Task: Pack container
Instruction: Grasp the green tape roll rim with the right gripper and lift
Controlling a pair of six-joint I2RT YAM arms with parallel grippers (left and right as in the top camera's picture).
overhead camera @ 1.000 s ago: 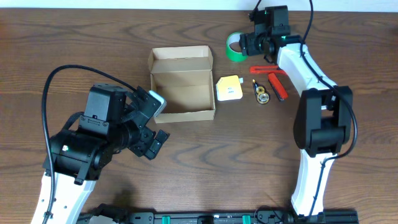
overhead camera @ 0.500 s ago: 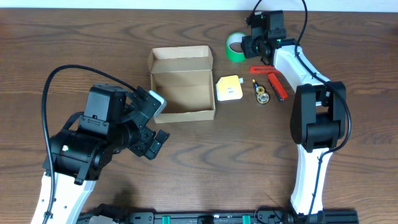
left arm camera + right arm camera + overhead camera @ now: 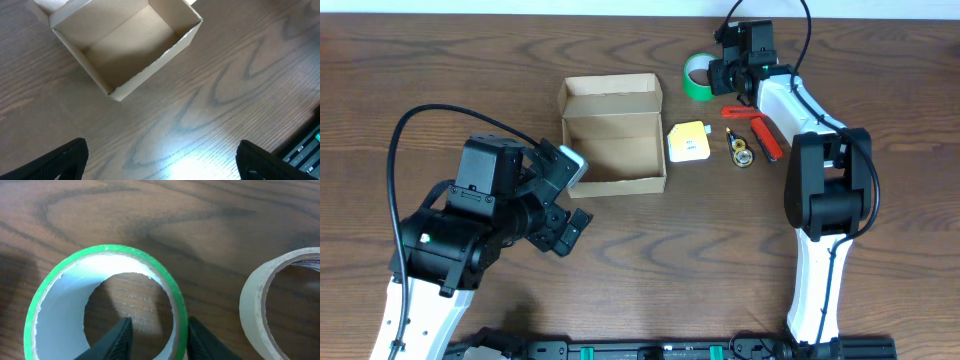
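Observation:
The container (image 3: 615,184) is a small brown cardboard box, open, its lid flap folded back at the far side; its inside looks empty in the left wrist view (image 3: 145,75). My left gripper (image 3: 570,198) is open and empty over bare table just in front of the box's near left corner (image 3: 160,157). My right gripper (image 3: 718,72) is at the green tape roll (image 3: 696,80) at the back. In the right wrist view its fingers (image 3: 159,335) straddle the roll's wall (image 3: 55,300), one inside and one outside, not closed on it.
A beige tape roll (image 3: 255,305) lies right next to the green one. A yellow and white tape measure (image 3: 688,141), a small roll (image 3: 742,152) and two red cutters (image 3: 752,111) (image 3: 767,138) lie right of the box.
The right arm has moved slightly down, closer onto the green tape roll. The left arm and the box have not moved.

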